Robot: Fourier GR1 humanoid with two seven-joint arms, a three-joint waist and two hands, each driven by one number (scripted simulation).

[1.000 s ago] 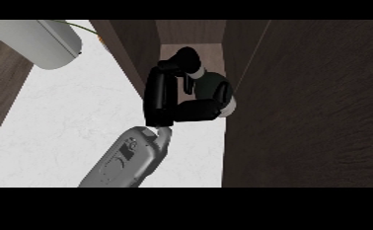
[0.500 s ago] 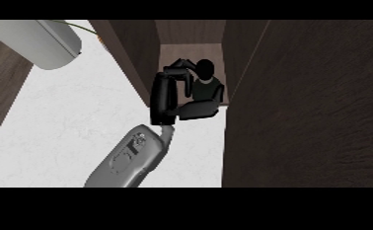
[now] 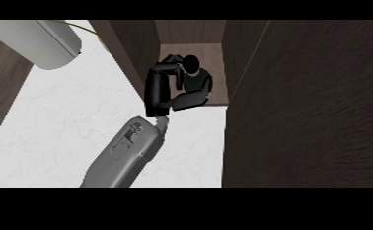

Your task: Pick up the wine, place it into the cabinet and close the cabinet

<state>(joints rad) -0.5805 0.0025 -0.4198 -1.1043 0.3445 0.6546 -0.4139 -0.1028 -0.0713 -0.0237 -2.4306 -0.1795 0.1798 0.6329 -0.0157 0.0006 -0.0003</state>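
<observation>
The cabinet (image 3: 299, 125) looks like dark brown wood with a faint grain, matt all over — its floor a lighter brown than its side walls. The counter (image 3: 58, 125) is white with pale grey mottling, like smooth stone, without shine. The forearm (image 3: 124, 155) has a smooth grey shell, plastic or painted metal by its look, with a soft sheen along its upper edge. The left hand (image 3: 159, 93) is black and smooth, slightly glossy on the fingers. The wine (image 3: 194, 73) is black too — dull, with barely a highlight. At the upper left a pale grey rounded body (image 3: 40, 41) looks smooth and satin.
</observation>
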